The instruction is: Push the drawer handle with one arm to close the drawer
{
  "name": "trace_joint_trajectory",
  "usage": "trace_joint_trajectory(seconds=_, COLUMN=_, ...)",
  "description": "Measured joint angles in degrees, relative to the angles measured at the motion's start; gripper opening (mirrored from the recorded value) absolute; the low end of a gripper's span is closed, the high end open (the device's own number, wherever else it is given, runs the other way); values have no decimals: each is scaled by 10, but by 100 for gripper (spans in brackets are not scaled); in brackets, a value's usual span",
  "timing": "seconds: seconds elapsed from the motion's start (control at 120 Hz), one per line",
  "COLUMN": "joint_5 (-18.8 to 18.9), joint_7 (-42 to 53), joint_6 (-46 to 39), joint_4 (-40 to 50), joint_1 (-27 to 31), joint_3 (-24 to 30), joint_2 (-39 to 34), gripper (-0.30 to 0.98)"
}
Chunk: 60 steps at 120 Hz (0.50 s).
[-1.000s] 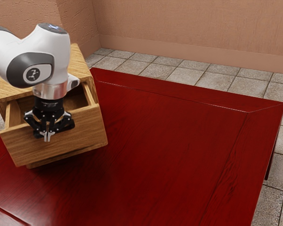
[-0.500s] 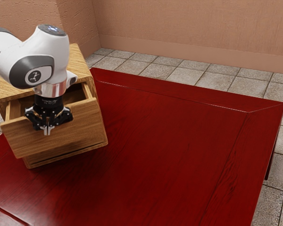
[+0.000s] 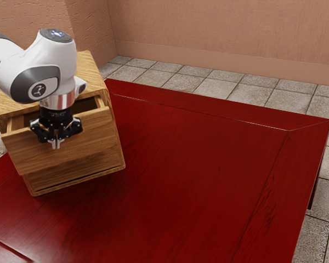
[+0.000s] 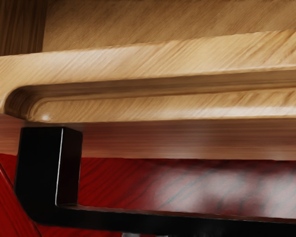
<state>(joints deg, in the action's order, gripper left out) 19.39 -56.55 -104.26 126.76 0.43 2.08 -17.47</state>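
Pale wood-grain drawer [image 3: 27, 154] is partly out of its boxy wooden cabinet [image 3: 89, 67], on the glossy red wooden tabletop [image 3: 197, 181]; a dark gap shows behind the front panel. Black squared bar handle [image 4: 138, 219] stands off that panel. End effector [image 3: 56, 144] is clenched, fingertips together and pointing down at the outer side of the handle, nothing gripped. Makes sense: a push needs a firm blunt tip, not a grasp (contact itself I can't confirm). Next: drive toward the cabinet, square to the panel. Risk: tips slipping off the bar, or an off-centre push skewing the drawer.
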Motion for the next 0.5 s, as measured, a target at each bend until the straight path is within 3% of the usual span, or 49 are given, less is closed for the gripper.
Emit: trace_joint_trajectory(seconds=0.5, joint_5=50, joint_7=-2, joint_6=-43, joint_4=-18, joint_1=-2, joint_3=-43, joint_2=34, gripper=-6)
